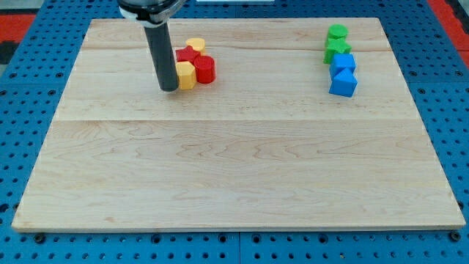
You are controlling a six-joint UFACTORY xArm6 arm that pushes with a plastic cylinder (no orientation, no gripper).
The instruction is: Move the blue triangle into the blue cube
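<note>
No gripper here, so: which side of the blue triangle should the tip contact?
Probably its lower side, pushing toward the view's top. The blue triangle already appears to touch the blue cube above it, and a green block crowds the cube's top side. My tip is far left, by a yellow block.

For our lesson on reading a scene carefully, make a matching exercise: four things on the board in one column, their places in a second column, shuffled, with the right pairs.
Things:
1. my tip
2. blue cube
3. green blocks
4. red cylinder

Places:
A. topmost of the column at the view's right
B. right edge of the red and yellow cluster
C. just left of the red and yellow cluster, beside a yellow block
D. in the right column, just above the blue triangle

Pairs: 1-C, 2-D, 3-A, 4-B
</note>
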